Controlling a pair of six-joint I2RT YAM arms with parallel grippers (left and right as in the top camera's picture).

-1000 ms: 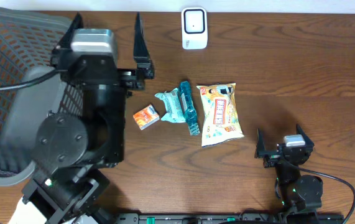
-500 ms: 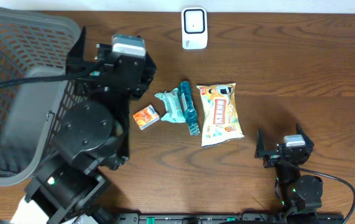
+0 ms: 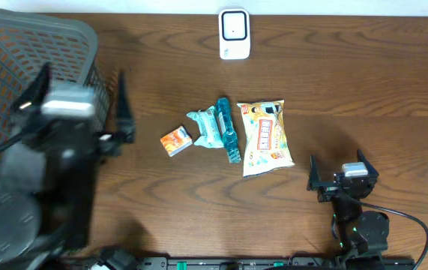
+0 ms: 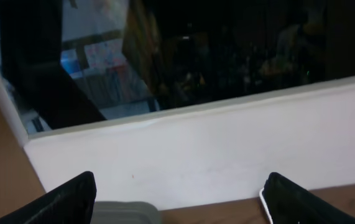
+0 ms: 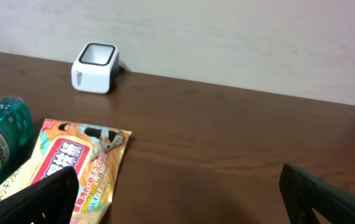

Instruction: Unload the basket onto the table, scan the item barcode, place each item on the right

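Several items lie mid-table: a small orange box [image 3: 176,140], a teal packet [image 3: 205,127], a teal bottle [image 3: 229,131] and a yellow snack bag [image 3: 267,136]. The white barcode scanner [image 3: 234,34] stands at the far edge. My left gripper [image 3: 84,75] is blurred, raised at the left by the basket, open and holding nothing; its wrist view shows wall, window, the table's edge and the basket's rim between its fingers [image 4: 71,199]. My right gripper [image 3: 341,166] rests open near the front right, empty. Its wrist view shows the scanner [image 5: 95,67], the snack bag [image 5: 71,165] and the bottle [image 5: 0,134].
A dark grey mesh basket [image 3: 19,45] fills the far left corner, partly under my left arm; its rim [image 4: 124,213] shows in the left wrist view. A white wall runs behind the table's far edge.
My left arm has swung away from the orange box, leftward and toward the front, over the basket side. The items and the right arm have not moved.
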